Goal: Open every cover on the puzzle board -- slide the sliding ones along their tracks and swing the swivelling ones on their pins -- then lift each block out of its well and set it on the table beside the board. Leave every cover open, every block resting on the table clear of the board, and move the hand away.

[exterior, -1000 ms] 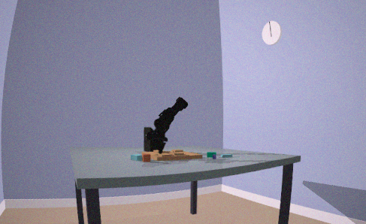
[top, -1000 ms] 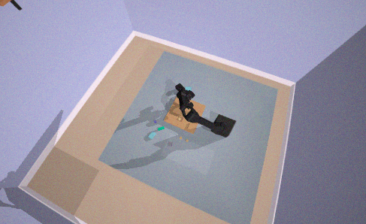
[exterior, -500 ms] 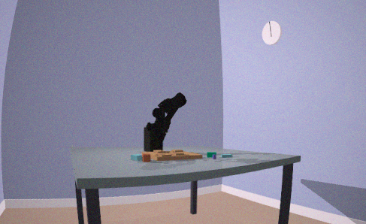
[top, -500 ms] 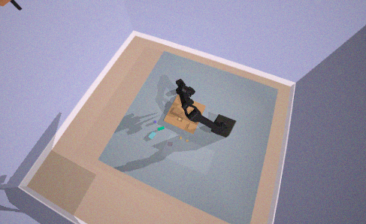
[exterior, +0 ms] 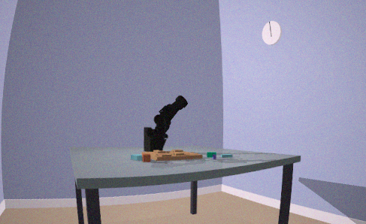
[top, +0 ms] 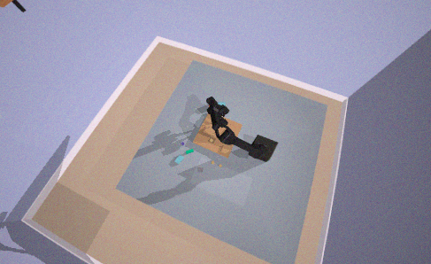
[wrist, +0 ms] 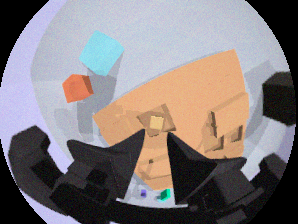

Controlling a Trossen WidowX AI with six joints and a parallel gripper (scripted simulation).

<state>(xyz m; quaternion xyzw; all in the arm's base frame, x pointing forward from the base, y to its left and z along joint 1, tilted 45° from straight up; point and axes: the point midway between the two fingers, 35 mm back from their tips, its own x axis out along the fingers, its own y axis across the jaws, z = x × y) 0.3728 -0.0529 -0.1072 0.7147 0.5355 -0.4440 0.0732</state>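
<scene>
The wooden puzzle board [top: 206,138] [exterior: 176,156] [wrist: 193,90] lies in the middle of the grey table. My gripper [top: 211,103] [exterior: 181,101] [wrist: 156,133] is open and empty. It hangs just above the board. Raised covers [wrist: 222,128] show on the board in the wrist view. A cyan block [wrist: 101,51] [exterior: 136,157] and an orange-red block [wrist: 77,87] [exterior: 146,157] rest on the table beside one end of the board. A green block [top: 189,151] [exterior: 211,154] [wrist: 165,195], a purple piece [top: 182,143] [wrist: 143,193] and a flat cyan block [top: 179,159] [exterior: 227,155] lie off the other end.
The arm's black base [top: 265,147] stands on the table beside the board. Two tiny orange pieces [top: 212,162] [top: 220,166] and a brown one [top: 200,169] lie on the table near the board. The table stands in a walled room with a tan floor.
</scene>
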